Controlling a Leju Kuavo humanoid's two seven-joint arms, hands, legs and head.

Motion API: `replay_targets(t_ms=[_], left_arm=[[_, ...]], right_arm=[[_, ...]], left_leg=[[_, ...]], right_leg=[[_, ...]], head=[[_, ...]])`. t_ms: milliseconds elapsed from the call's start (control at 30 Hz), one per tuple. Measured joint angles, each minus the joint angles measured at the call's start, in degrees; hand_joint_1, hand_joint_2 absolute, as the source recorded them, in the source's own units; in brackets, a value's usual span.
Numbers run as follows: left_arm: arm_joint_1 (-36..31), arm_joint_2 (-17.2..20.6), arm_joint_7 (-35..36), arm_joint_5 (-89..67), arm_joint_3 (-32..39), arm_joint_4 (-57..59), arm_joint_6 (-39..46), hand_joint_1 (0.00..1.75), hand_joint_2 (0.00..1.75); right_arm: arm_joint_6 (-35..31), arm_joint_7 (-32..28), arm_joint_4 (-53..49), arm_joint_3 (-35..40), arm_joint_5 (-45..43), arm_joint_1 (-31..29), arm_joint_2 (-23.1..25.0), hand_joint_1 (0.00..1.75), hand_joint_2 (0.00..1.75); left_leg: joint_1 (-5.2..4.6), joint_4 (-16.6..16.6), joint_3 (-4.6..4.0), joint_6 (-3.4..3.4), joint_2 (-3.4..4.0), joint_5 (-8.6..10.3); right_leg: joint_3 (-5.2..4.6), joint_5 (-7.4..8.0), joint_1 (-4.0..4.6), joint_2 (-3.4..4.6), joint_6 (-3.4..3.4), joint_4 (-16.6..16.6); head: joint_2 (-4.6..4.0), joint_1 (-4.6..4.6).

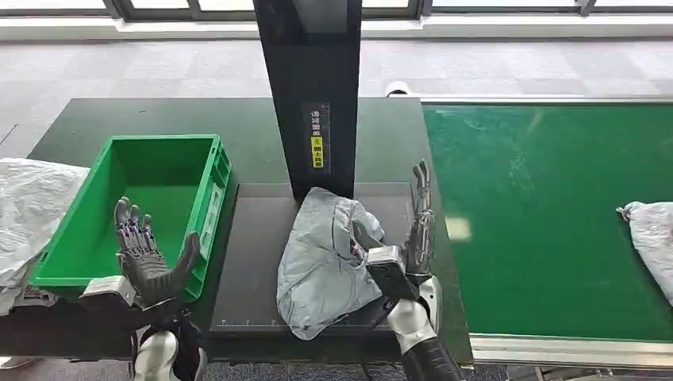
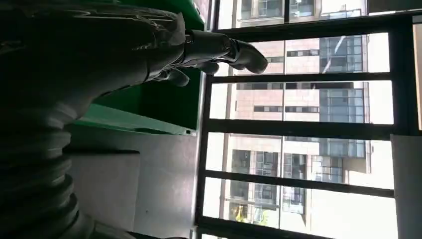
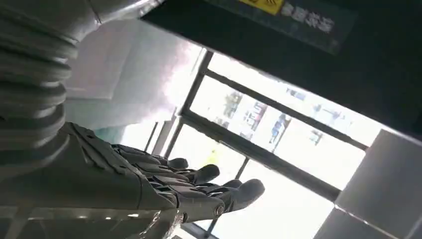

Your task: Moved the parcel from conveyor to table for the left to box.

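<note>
A crumpled light grey parcel [image 1: 327, 258] lies on the dark mat [image 1: 250, 262] of the table, in front of the black post [image 1: 313, 95]. My right hand [image 1: 418, 226] stands upright just to the right of the parcel, fingers straight and apart, holding nothing; the right wrist view shows its fingers [image 3: 199, 186] extended. My left hand [image 1: 148, 255] is raised open at the near right corner of the green box [image 1: 151, 206], palm turned toward the parcel. In the left wrist view its fingers [image 2: 224, 50] reach out beside the box wall [image 2: 149, 107].
The green conveyor [image 1: 540, 214] runs along the right, with another pale parcel [image 1: 652, 242] at its right edge. A white bag [image 1: 28, 210] lies left of the box. The green box holds nothing.
</note>
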Motion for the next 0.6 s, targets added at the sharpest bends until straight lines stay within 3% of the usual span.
replay_targets(t_ms=[300, 600], left_arm=[[-0.9, 0.1, 0.0, -9.7, -2.8, 2.3, 3.3, 0.00, 1.75], [-4.1, 0.5, 0.0, -17.6, -10.1, 8.0, 2.5, 0.00, 1.75]], right_arm=[[0.0, 0.0, -19.8, -4.1, -1.5, 3.9, -0.7, 0.00, 1.75], [0.0, 0.0, -27.8, -5.6, -2.9, 5.3, -0.9, 0.00, 1.75]], left_leg=[[-0.01, 0.0, 0.05, 0.00, 0.17, 0.00], [-0.02, 0.0, 0.07, 0.00, 0.19, 0.00]], right_leg=[[-0.06, 0.04, -0.01, 0.10, 0.02, 0.0], [-0.05, 0.07, -0.02, 0.11, 0.03, 0.0]], head=[[-0.02, 0.02], [0.00, 0.00]])
